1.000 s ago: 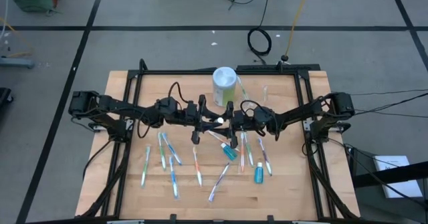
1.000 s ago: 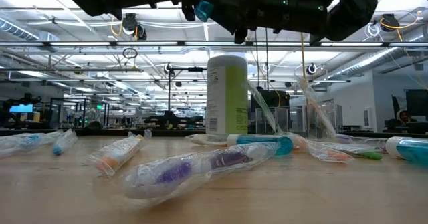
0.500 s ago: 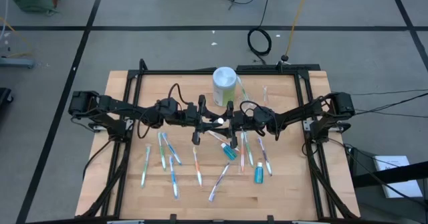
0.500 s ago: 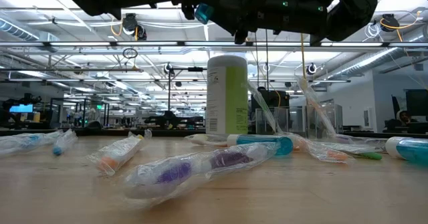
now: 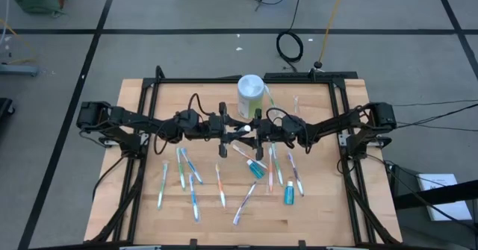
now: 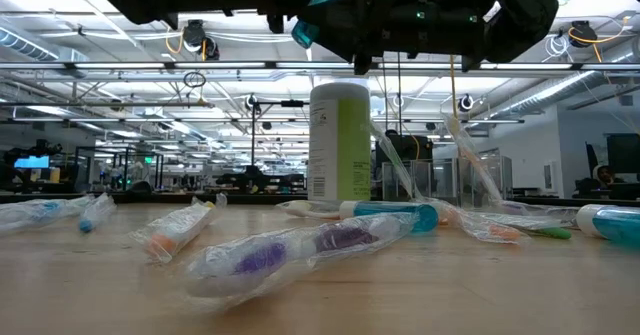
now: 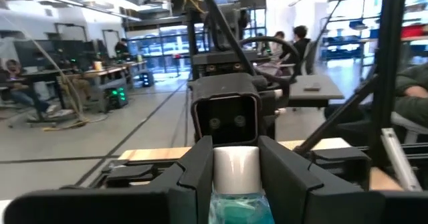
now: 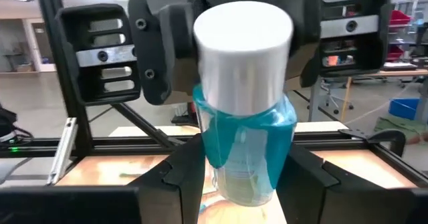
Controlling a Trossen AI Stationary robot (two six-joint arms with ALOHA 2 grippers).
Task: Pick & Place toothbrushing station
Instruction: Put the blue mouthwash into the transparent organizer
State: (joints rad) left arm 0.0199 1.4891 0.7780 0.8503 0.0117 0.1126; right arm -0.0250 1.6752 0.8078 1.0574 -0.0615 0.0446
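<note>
Both grippers meeting mid-table, left gripper (image 5: 233, 130) clamped on toothpaste tube (image 8: 244, 127), right gripper (image 5: 252, 133) parted around it, contact unclear; cup (image 5: 250, 95) at 12 o'clock.

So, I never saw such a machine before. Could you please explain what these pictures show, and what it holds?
These are two dark robot arms at a wooden table. One camera looks straight down, one looks level across the tabletop, and one sits on each wrist. The arms meet above the middle. The left gripper holds a small teal toothpaste tube with a white cap, roughly upright with the cap on top, and the right gripper's fingers stand on either side of the tube; whether they grip it I cannot tell. On the table lie wrapped toothbrushes, more teal tubes, and a tall white and green container near the back edge.
</note>
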